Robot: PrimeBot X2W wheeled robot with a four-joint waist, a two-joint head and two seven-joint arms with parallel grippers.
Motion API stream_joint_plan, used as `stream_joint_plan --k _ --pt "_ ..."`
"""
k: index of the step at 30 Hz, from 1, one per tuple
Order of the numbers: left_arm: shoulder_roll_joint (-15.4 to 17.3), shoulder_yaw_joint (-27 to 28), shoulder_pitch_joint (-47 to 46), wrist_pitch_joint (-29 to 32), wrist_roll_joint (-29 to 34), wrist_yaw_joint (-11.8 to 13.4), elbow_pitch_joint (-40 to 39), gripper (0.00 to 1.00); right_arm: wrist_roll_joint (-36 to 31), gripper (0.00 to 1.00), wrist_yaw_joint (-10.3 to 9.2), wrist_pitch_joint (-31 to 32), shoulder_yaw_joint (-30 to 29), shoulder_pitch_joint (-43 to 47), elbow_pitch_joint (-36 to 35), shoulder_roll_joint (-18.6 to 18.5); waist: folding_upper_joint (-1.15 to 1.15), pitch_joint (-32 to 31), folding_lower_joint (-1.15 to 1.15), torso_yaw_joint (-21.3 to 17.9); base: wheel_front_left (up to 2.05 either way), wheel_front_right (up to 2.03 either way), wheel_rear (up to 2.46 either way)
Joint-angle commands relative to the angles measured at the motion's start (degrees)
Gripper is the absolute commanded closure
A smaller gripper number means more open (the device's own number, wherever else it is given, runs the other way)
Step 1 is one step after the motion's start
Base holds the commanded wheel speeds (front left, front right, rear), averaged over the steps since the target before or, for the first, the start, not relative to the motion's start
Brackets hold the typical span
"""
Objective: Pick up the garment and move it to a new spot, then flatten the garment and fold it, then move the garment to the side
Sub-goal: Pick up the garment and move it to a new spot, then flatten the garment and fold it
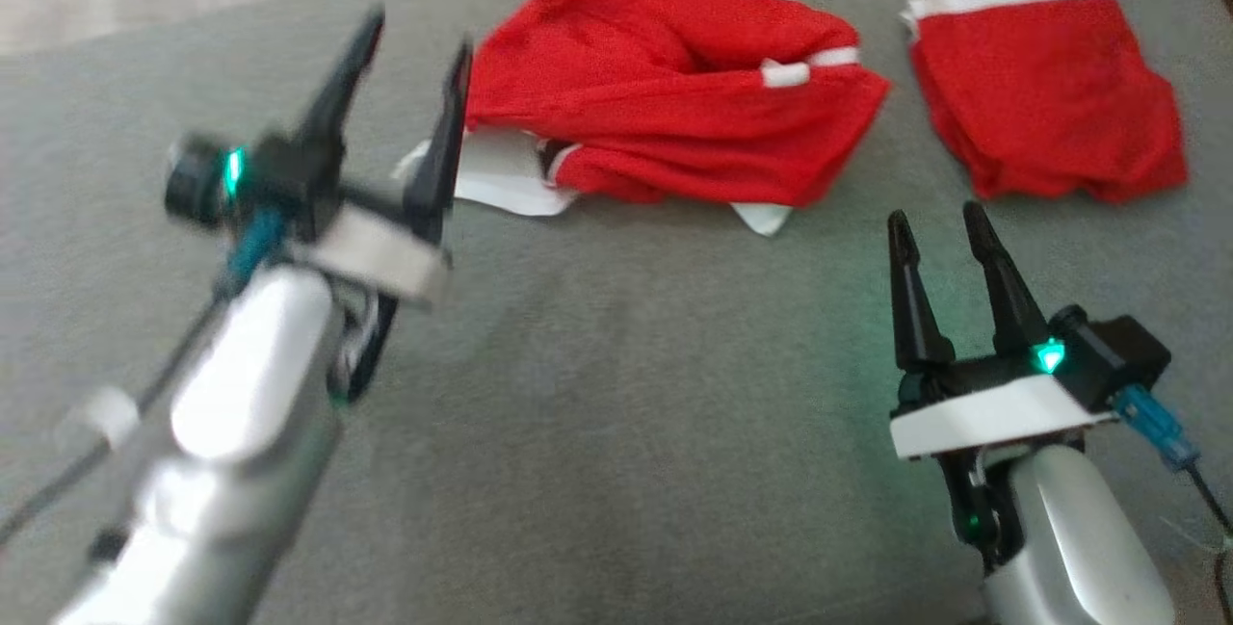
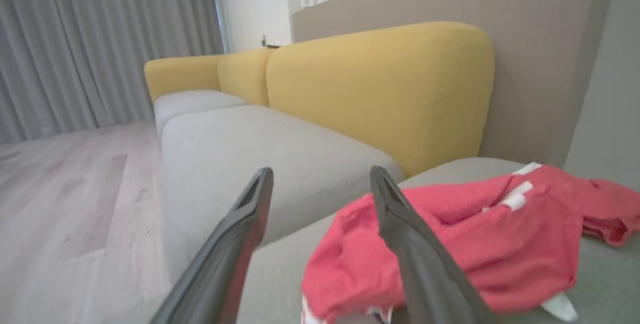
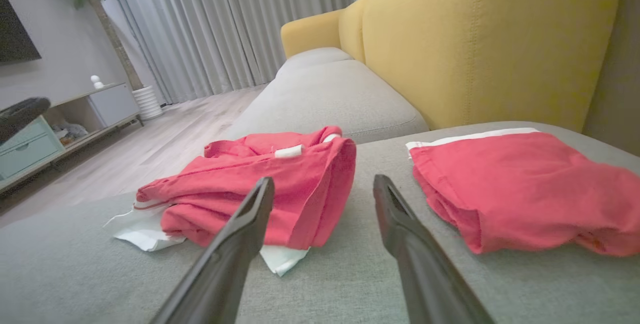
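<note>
A crumpled red garment point(image 1: 674, 95) with white trim lies in a loose heap at the back middle of the grey cushion point(image 1: 616, 394). It also appears in the left wrist view point(image 2: 450, 244) and the right wrist view point(image 3: 265, 184). My left gripper point(image 1: 419, 36) hangs open and empty above the cushion, just left of the heap's white edge; its fingers point(image 2: 321, 171) stand wide apart. My right gripper point(image 1: 936, 213) is open and empty at the lower right, short of both cloths point(image 3: 322, 180). A second red garment point(image 1: 1045, 95), folded flat, lies at the back right point(image 3: 525, 184).
A yellow sofa backrest point(image 3: 475, 39) rises behind the cushion, with a pale grey seat point(image 2: 260, 149) running away to the left. Wooden floor point(image 2: 65, 204), grey curtains point(image 3: 225, 24) and a low cabinet point(image 3: 50, 129) lie beyond the cushion's left edge.
</note>
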Motion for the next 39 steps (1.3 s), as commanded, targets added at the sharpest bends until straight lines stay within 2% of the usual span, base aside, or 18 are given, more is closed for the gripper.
stream_joint_plan --k 1,9,15,22,31,39 --pt "2.1 2.7 1.5 -0.8 -0.7 1.1 -2.8 0.0 -0.9 0.0 -0.1 -0.6 0.5 0.7 -1.4 -0.2 0.0 -2.4 0.0 3.4 0.0 0.0 0.0" --pt "0.0 4.8 18.8 -1.4 -3.0 5.5 -7.1 0.0 -3.1 0.0 -0.1 -0.6 -1.7 2.7 -0.7 -0.2 0.0 -4.5 0.0 8.6 0.0 0.0 0.0" --pt "-1.7 7.2 24.4 -1.5 -2.0 5.9 -10.0 0.0 -3.6 0.0 -0.1 -0.6 -1.6 2.7 -0.5 -0.2 0.0 -4.3 0.0 9.3 0.0 0.0 0.0" --pt "-1.0 7.9 21.8 -1.2 0.0 4.7 -8.0 0.0 -3.1 0.0 -0.1 -0.6 -0.4 1.9 -0.6 -0.2 0.0 -2.6 0.0 6.9 0.0 0.0 0.0" --pt "0.7 5.5 12.0 8.3 0.8 1.5 1.9 0.0 -2.5 0.0 -0.1 -0.6 0.2 0.8 -1.2 -0.2 0.0 1.1 0.0 3.1 0.0 0.0 0.0" --pt "1.4 4.8 4.2 9.9 1.6 -0.5 8.8 0.0 -1.6 0.0 -0.1 -0.6 1.2 -0.2 -1.7 -0.2 0.0 4.1 0.0 -0.2 0.0 0.0 0.0"
